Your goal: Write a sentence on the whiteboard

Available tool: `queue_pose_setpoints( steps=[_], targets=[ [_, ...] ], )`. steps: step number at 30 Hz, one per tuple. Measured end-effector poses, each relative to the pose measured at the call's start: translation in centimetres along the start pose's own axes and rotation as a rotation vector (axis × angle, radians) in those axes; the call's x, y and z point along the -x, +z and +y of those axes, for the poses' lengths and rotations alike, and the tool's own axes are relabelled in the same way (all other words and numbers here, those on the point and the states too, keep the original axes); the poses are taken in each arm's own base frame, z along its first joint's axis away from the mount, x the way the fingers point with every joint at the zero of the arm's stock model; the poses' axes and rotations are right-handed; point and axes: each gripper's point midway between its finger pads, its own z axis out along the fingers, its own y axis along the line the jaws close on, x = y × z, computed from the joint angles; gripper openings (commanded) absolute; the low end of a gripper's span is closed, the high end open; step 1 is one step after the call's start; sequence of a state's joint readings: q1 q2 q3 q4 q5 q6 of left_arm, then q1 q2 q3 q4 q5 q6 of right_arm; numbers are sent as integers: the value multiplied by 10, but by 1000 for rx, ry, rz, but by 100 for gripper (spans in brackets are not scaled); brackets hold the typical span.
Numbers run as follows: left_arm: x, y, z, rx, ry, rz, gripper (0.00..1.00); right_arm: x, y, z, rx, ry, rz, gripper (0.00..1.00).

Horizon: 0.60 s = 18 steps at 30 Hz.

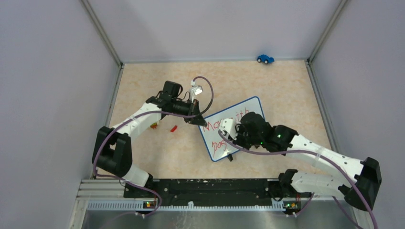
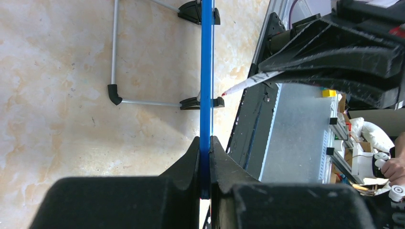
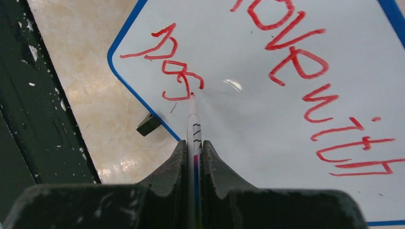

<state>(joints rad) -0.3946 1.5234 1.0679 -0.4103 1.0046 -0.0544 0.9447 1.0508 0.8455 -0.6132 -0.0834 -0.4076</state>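
The whiteboard (image 1: 239,114) with its blue rim lies tilted mid-table. The sentence (image 3: 305,81) is red lettering, "Move with" over a scrawled second line (image 3: 167,67). My left gripper (image 1: 198,120) is shut on the board's blue edge (image 2: 206,86) at its left corner. My right gripper (image 1: 234,138) is shut on a white marker (image 3: 194,129); its red tip is just off the board at the end of the second line. The marker tip also shows in the left wrist view (image 2: 239,87).
A small red cap (image 1: 174,128) lies on the table left of the board. A blue toy car (image 1: 265,58) sits at the back wall. The board's wire stand (image 2: 117,71) and black clip feet (image 2: 196,12) show in the left wrist view. A black rail (image 1: 210,187) runs along the near edge.
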Motion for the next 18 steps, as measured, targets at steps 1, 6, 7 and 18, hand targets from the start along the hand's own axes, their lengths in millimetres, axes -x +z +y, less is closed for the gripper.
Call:
queue_pose_setpoints(
  steps=[1,6,7,18],
  targets=[
    [0,0,0,0,0,0,0,1,-3,-4,-15,10,-10,0],
    [0,0,0,0,0,0,0,-2,-8,-15,-56,42,-14,0],
    [0,0,0,0,0,0,0,-3,-8,-17,-62,45,-11,0],
    [0,0,0,0,-3,0,0,-10,1,-21,-78,59,38,0]
  ],
)
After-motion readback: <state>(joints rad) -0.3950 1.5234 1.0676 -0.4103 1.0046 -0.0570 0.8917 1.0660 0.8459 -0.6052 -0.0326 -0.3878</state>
